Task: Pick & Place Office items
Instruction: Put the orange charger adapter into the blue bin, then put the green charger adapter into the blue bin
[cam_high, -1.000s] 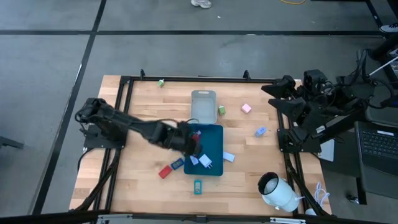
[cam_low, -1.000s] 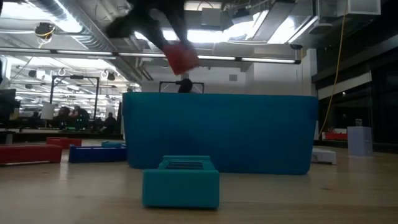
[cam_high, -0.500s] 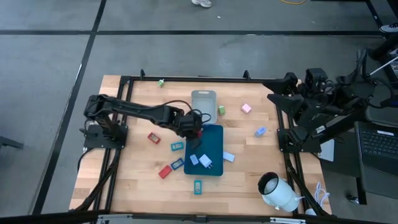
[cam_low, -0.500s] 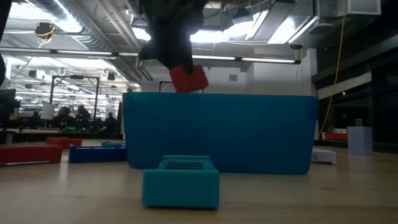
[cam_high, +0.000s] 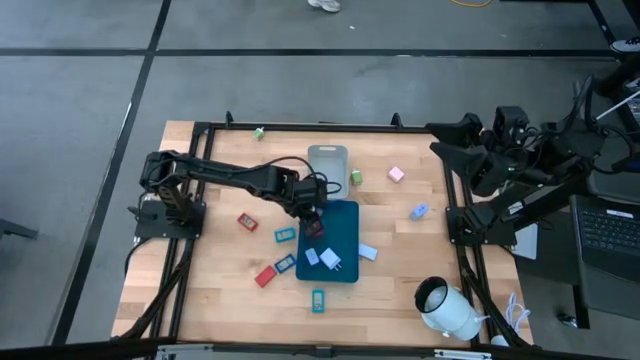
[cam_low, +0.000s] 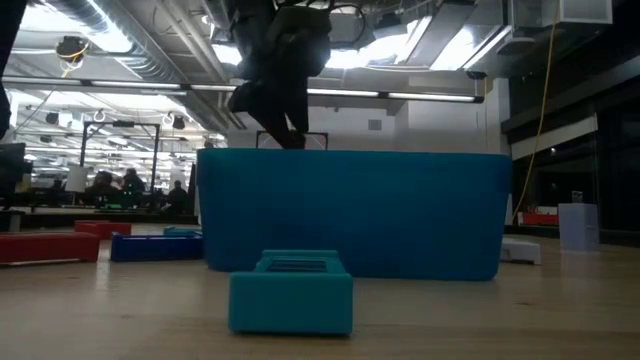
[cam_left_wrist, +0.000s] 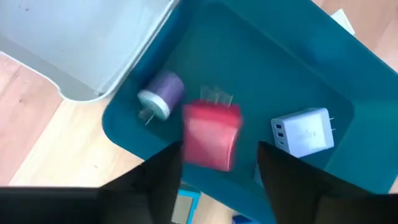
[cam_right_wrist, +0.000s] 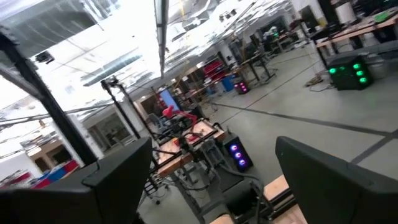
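The small red block-shaped office item (cam_left_wrist: 211, 134) sits inside the dark-teal rectangular plastic tray (cam_left_wrist: 261, 68), centre frame, beside a purple round plug (cam_left_wrist: 161, 95) and a white charger cube (cam_left_wrist: 303, 131). The left gripper (cam_left_wrist: 216, 168) hovers above it, fingers (cam_left_wrist: 155, 180) parted, holding nothing. The right gripper (cam_right_wrist: 208, 180), far right, is spread wide and empty.
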